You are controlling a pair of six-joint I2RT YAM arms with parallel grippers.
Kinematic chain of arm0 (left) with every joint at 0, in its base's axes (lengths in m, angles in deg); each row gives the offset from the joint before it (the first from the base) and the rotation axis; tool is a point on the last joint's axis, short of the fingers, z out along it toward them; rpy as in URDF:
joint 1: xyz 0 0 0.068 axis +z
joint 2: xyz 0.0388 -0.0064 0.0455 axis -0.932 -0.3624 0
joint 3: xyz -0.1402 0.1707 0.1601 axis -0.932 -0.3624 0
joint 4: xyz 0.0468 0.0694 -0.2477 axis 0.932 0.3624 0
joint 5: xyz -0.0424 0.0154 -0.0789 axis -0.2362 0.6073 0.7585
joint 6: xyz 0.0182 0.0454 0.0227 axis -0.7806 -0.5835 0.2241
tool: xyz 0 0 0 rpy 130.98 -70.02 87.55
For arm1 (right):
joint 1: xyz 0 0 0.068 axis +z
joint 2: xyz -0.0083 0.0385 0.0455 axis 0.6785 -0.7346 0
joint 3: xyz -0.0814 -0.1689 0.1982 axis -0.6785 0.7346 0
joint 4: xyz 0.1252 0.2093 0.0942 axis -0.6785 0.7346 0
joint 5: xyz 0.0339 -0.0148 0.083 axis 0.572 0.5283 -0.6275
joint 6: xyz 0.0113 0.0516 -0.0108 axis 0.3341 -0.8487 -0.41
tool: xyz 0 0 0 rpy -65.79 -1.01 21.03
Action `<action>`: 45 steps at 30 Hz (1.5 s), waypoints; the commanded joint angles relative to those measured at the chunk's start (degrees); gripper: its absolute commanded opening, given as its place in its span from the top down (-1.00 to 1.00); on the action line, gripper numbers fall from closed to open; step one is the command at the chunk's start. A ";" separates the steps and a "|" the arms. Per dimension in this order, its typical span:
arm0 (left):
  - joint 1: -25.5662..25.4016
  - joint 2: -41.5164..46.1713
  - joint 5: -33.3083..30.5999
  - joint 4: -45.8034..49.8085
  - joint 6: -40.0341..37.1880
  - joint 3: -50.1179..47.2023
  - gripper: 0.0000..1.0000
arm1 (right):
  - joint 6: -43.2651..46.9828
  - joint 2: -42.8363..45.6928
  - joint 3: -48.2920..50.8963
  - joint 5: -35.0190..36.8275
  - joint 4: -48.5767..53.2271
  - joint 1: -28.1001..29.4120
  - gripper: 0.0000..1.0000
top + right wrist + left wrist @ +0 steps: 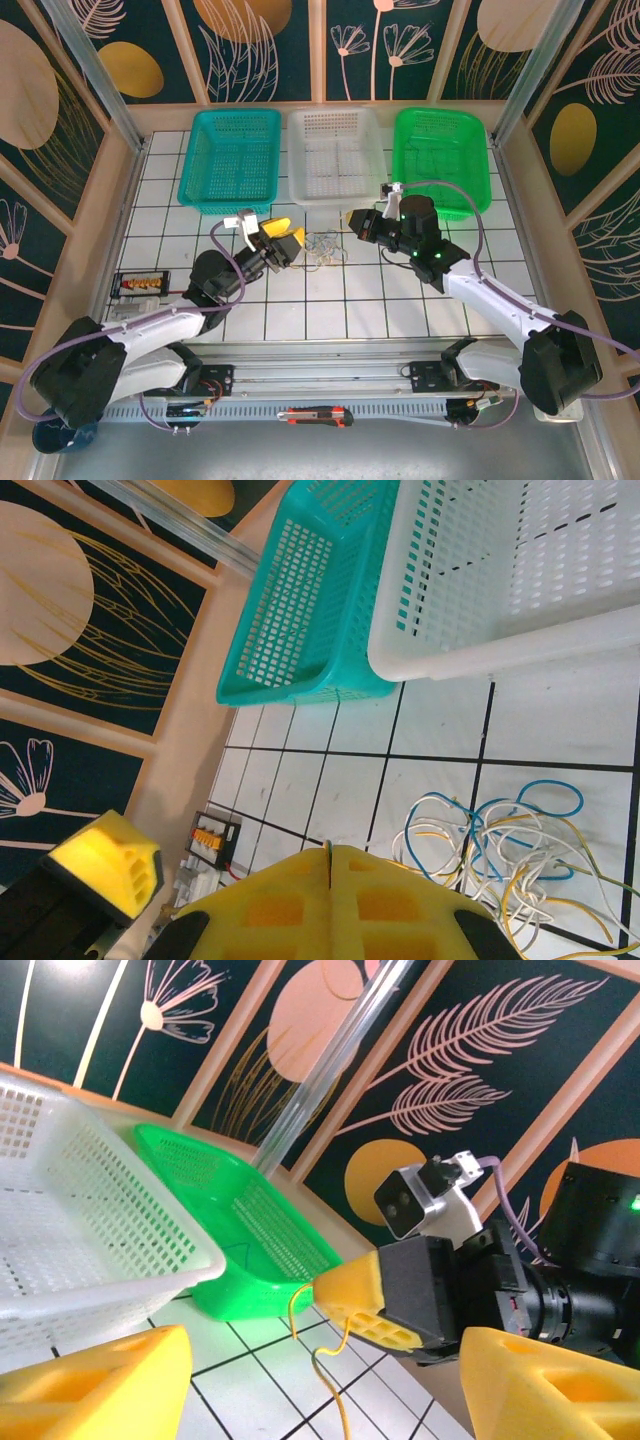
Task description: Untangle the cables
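The cables (325, 250) lie in a small tangle of blue, whitish and yellow-olive loops on the tiled table, between my two grippers. In the right wrist view the cables (500, 845) spread just beyond my right gripper (329, 855). Its yellow fingers are pressed together on one thin yellow-green strand. The left wrist view shows that same strand (340, 1400) hanging from the right gripper (322, 1290) down toward the tiles. My left gripper (325, 1355) stands open, its fingers still short of the strand. From above, the left gripper (288, 240) is left of the tangle and the right gripper (352, 222) is at its upper right.
Three baskets line the back of the table: teal (232, 160), white (335, 155) and green (440, 160). A small black box with orange parts (140, 285) sits at the left edge. A utility knife (318, 416) lies on the front rail.
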 commanded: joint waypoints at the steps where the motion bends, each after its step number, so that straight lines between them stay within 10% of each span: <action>1: -0.22 -1.26 0.87 -2.53 1.14 1.83 -0.57 | 0.29 0.19 0.10 0.91 -0.86 -0.21 1.00; 21: -0.26 -15.87 16.52 0.44 -4.68 12.01 -0.62 | 2.49 -0.87 -2.49 -0.46 -1.08 2.02 1.00; 36: -0.37 -27.61 27.70 -10.31 5.05 12.09 0.94 | 1.28 -1.48 -6.11 3.21 -5.49 2.05 1.00; 45: -2.38 -31.52 27.65 -15.87 8.71 12.00 1.00 | -4.16 -1.55 -1.52 2.90 -26.15 1.94 1.00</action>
